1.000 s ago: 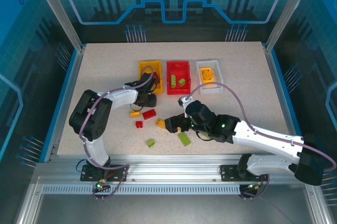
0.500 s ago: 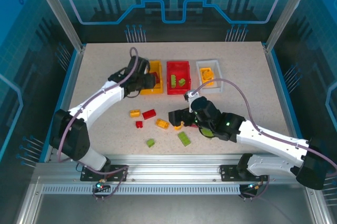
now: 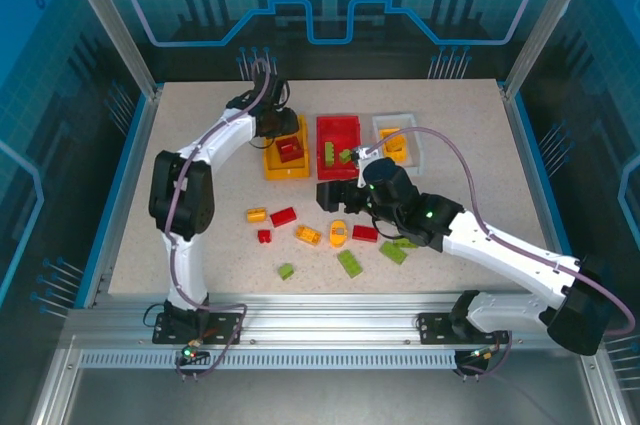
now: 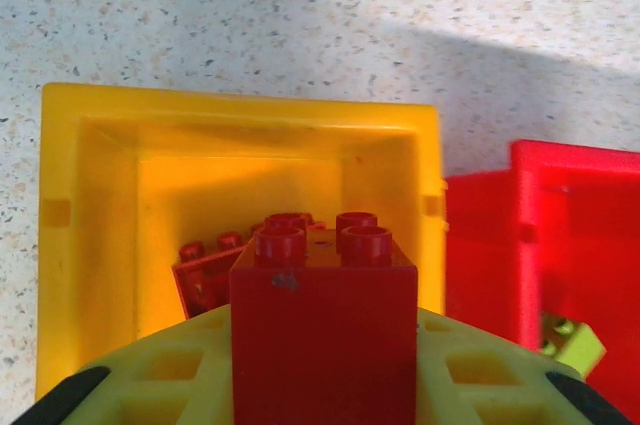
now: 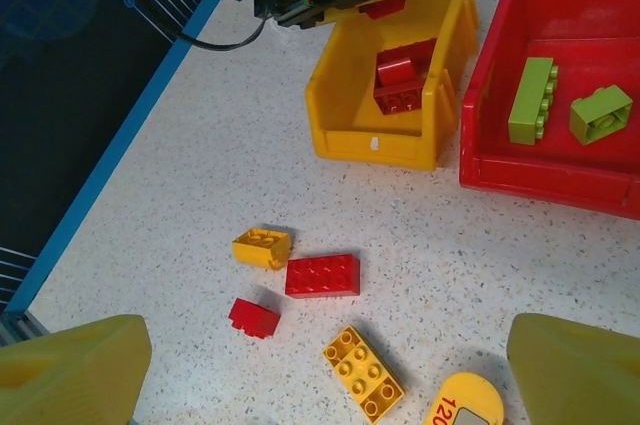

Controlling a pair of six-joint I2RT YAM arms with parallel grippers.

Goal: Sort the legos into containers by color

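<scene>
My left gripper [image 4: 323, 365] is shut on a red lego [image 4: 323, 330] and hovers over the yellow-orange container [image 4: 95, 245], which holds other red legos [image 4: 212, 273]. From above, that gripper [image 3: 279, 129] is at the bin's far end [image 3: 270, 157]. The red container [image 3: 338, 170] holds green legos [image 5: 531, 99], and the white one [image 3: 415, 150] holds yellow ones. My right gripper [image 5: 322, 385] is open above loose legos on the table: a yellow brick [image 5: 363, 372], a red one [image 5: 322, 276], a small red one [image 5: 253, 317] and a small yellow one [image 5: 262, 247].
More loose legos lie in front of the right arm: a rounded yellow piece [image 3: 338, 234], a red brick [image 3: 365, 233] and green bricks [image 3: 350, 263] [image 3: 287, 271] [image 3: 393, 251]. A blue rail [image 3: 120, 185] borders the table's left side. The left forearm spans from the elbow to the yellow bin.
The left arm has swung from the table's middle back to the yellow-orange bin, carrying the red lego. The right gripper has pulled back toward the bins, uncovering bricks beneath it.
</scene>
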